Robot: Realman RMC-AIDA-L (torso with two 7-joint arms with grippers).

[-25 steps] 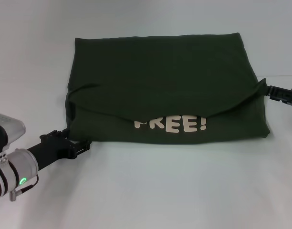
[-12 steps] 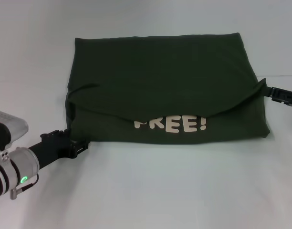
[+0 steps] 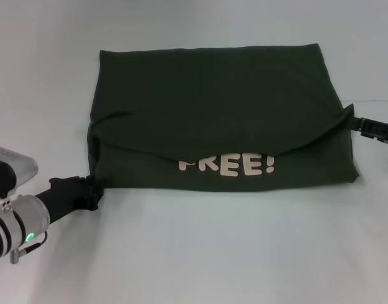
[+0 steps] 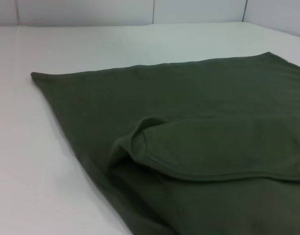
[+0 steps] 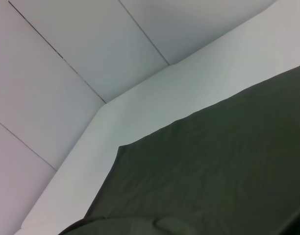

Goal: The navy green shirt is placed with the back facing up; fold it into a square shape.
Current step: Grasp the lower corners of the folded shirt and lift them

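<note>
The navy green shirt [image 3: 213, 107] lies folded into a wide rectangle on the white table. Its upper layer is folded toward me and leaves the cream "FREE!" lettering [image 3: 229, 166] showing near the front edge. My left gripper [image 3: 92, 190] sits at the shirt's near left corner. At the shirt's right edge, my right gripper [image 3: 354, 122] meets a small raised point of cloth. The left wrist view shows the shirt [image 4: 213, 147] with its folded hem from close by. In the right wrist view the shirt [image 5: 228, 161] is a flat dark sheet.
The white table [image 3: 213, 253] spreads around the shirt on all sides. Pale wall panels [image 5: 91, 49] stand beyond the table's far edge.
My left gripper has moved slightly down and is closing at the shirt's near left corner. My right gripper has shifted very slightly outward. The shirt has not moved.
</note>
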